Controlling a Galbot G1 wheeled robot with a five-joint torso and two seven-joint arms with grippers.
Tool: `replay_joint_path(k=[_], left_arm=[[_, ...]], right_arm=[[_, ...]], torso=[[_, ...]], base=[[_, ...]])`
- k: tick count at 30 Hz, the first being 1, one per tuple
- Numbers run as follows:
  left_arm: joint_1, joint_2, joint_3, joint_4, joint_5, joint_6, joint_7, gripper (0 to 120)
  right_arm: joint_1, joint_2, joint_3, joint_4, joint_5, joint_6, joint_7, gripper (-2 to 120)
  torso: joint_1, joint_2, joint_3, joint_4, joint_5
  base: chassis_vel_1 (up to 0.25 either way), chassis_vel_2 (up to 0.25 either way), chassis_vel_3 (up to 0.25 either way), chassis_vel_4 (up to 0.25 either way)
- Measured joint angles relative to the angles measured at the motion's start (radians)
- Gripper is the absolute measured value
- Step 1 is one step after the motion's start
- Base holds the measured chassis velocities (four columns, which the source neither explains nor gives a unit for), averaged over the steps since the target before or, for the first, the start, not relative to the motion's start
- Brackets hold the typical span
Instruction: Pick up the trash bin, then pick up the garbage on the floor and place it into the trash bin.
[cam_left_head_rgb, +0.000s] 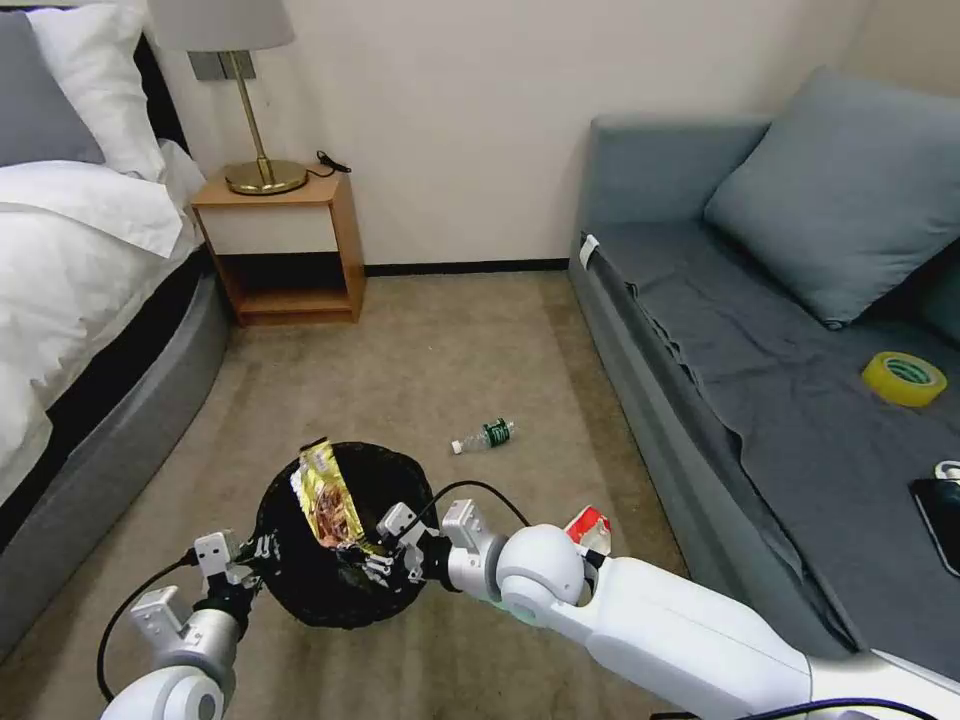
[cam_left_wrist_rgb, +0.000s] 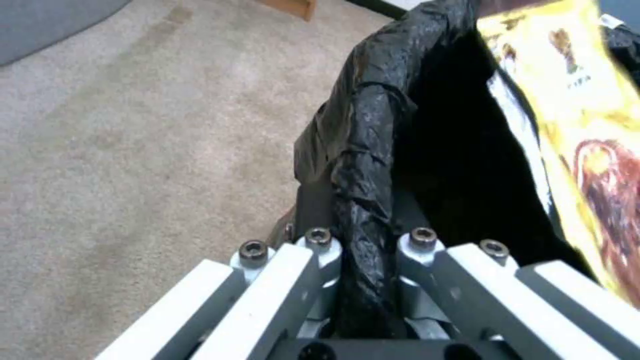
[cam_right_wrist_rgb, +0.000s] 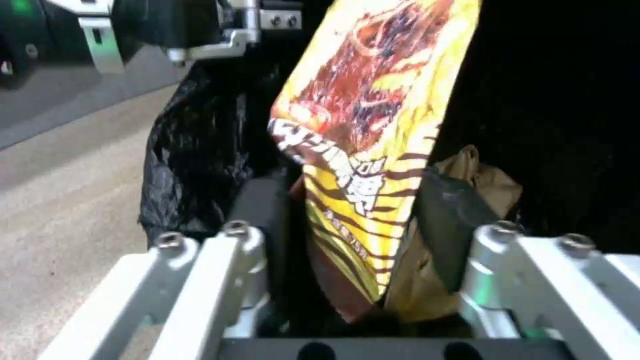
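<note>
Trash bin (cam_left_head_rgb: 330, 570), lined with a crinkled black bag, standing on the carpet (cam_left_head_rgb: 420, 350) in front of the robot, between bed (cam_left_head_rgb: 80, 300) and sofa (cam_left_head_rgb: 760, 330). Left tool (cam_left_head_rgb: 255, 555) clamped on the bin's near-left rim; in the left wrist view the bag-covered rim (cam_left_wrist_rgb: 363, 165) runs straight between the two closed fingers (cam_left_wrist_rgb: 320, 250). Right tool (cam_left_head_rgb: 385, 555) at the bin's right rim, reaching over the opening, its fingers (cam_right_wrist_rgb: 263, 210) opening around the lower end of a gold wrapper (cam_left_head_rgb: 328, 495); the wrapper stands nearly upright, its lower part inside the bin and its top edge above the rim. In the right wrist view a piece of tan crumpled paper (cam_right_wrist_rgb: 490, 182) lies inside the bin just behind the wrapper. On the carpet beyond the bin, a small clear bottle (cam_left_head_rgb: 483, 437) with a green label lies on its side, well apart from the bin. A red-and-white packet (cam_left_head_rgb: 588, 528) lies on the floor near the sofa base, partly hidden by the right arm. On the sofa seat: a yellow tape roll (cam_left_head_rgb: 903, 378) and, at the picture's edge, a black phone (cam_left_head_rgb: 940, 515).
</note>
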Motion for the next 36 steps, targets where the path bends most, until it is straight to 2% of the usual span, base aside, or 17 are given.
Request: replay_joint_path(k=[2,4,5,8,9,12,15,26,30,33,36], left_arm=[[0.000,0.000,-0.002,0.001,-0.001,-0.001,0.000,4],[0.000,0.000,-0.002,0.001,-0.002,-0.002,0.000,4],[0.000,-0.001,-0.003,0.002,-0.003,-0.002,0.000,4],[0.000,-0.001,-0.005,0.003,-0.004,-0.003,0.000,4],[0.000,-0.001,-0.005,0.003,-0.004,-0.003,0.000,4],[0.001,-0.001,-0.007,0.003,-0.005,-0.004,0.001,4],[0.001,-0.001,-0.008,0.004,-0.005,-0.005,0.001,4],[0.000,-0.001,-0.018,0.007,-0.001,-0.018,0.004,4],[0.000,-0.002,-0.021,0.013,0.006,-0.027,0.006,4],[0.000,-0.002,-0.022,0.015,0.008,-0.031,0.007,4],[-0.001,-0.003,-0.024,0.016,0.011,-0.039,0.011,4]], right_arm=[[-0.007,-0.008,0.007,0.006,-0.005,0.000,0.001,56],[-0.010,-0.009,0.010,0.008,-0.006,-0.001,0.002,57],[-0.015,-0.014,0.018,0.011,-0.010,-0.002,0.004,66],[-0.026,-0.024,0.035,0.017,-0.018,-0.002,0.004,77],[-0.026,-0.024,0.035,0.017,-0.018,-0.002,0.004,77],[-0.044,-0.030,0.070,0.026,-0.024,-0.002,0.007,93],[-0.054,-0.035,0.099,0.031,-0.026,-0.002,0.008,98],[-0.141,-0.090,0.318,-0.016,-0.059,0.007,0.013,100],[-0.166,-0.094,0.353,-0.050,-0.074,0.009,0.032,100],[-0.183,-0.093,0.373,-0.074,-0.076,0.003,0.059,100],[-0.214,-0.073,0.408,-0.124,-0.023,-0.093,0.195,100]], torso=[[0.000,0.000,0.000,0.0000,0.0000],[0.000,0.000,0.000,0.0000,0.0000],[0.000,0.000,0.000,0.0000,0.0000],[0.000,0.000,0.000,0.0000,0.0000],[0.000,0.000,0.000,0.0000,0.0000],[0.000,0.000,0.000,0.0000,0.0000],[0.000,0.000,0.000,0.0000,0.0000],[0.000,0.000,0.000,-0.0001,0.0001],[0.000,0.000,0.000,0.0000,0.0001],[0.000,0.000,0.000,0.0000,0.0000],[0.000,0.000,0.000,-0.0001,0.0001]], base=[[0.000,0.000,0.000,0.000],[0.000,0.000,0.000,0.000],[0.000,0.000,0.000,0.000],[0.000,0.000,0.000,0.000],[0.000,0.000,0.000,0.000],[0.000,0.000,0.000,0.000],[0.000,0.000,0.000,0.000],[0.000,0.000,0.000,0.000],[0.000,0.000,0.000,0.000],[0.000,0.000,0.000,0.000],[0.000,0.000,0.000,0.000]])
